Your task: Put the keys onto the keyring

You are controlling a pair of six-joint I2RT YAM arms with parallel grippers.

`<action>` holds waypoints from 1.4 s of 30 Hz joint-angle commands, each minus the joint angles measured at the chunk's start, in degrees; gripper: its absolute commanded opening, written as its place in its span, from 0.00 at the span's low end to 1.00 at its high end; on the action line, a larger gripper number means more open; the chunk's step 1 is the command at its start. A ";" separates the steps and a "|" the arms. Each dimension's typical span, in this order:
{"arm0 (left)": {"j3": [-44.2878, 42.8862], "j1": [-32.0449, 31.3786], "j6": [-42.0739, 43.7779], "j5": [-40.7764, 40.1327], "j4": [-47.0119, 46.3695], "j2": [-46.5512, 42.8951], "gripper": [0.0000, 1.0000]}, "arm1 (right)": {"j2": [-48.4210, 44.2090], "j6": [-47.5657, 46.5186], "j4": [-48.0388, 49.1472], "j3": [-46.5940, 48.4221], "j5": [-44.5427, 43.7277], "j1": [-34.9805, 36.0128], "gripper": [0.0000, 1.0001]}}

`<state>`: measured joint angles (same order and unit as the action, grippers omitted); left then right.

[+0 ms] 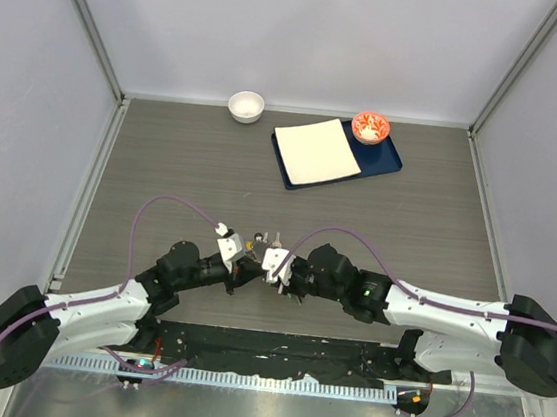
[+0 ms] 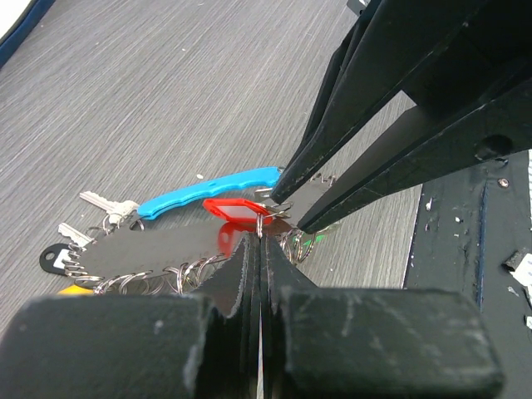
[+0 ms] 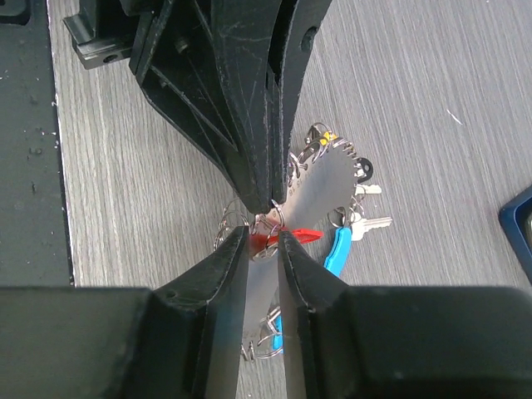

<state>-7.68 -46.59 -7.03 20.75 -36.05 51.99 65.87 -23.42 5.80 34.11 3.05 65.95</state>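
Left gripper [image 2: 259, 241]: closed tight on the small ring [image 2: 268, 218] of the red tag [image 2: 235, 208]. Right gripper [image 3: 266, 239]: jaws narrowly apart, astride that tag. Keyring [image 2: 208, 183], with keys [image 2: 106, 202] clustered along it, hangs between both.

Left arm [image 1: 95, 314] and right arm [image 1: 448, 310] carry white link shells, black joints, scuffed black fingers [image 2: 241, 283] and one purple cable [image 1: 158, 205] each; green lamp [image 1: 365, 291] on the right.
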 commanded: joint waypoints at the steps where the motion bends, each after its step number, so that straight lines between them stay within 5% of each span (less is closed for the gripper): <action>1: -2.16 0.18 0.79 -0.36 -2.71 -1.01 0.00 | 0.67 0.83 3.42 -0.01 -1.55 0.32 0.24; 6: -2.25 0.09 0.70 -0.89 -2.79 -1.19 0.00 | 0.84 0.66 3.43 -0.44 -2.61 0.32 0.01; 27: 1.97 0.18 -5.10 -7.39 -18.44 0.22 0.00 | -1.00 1.98 8.26 -4.84 1.09 0.32 0.01; 33: 1.62 0.09 -2.12 -7.40 -9.24 -3.55 0.35 | -4.95 -2.06 2.82 -3.35 -2.87 0.23 0.01; 42: -3.12 0.18 5.53 0.85 3.62 -4.62 0.48 | -5.31 -5.41 -2.02 -1.68 -4.46 0.32 0.01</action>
<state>-7.14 -46.59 -6.02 16.38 -36.56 45.60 61.43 -26.63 3.86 29.80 -0.45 66.00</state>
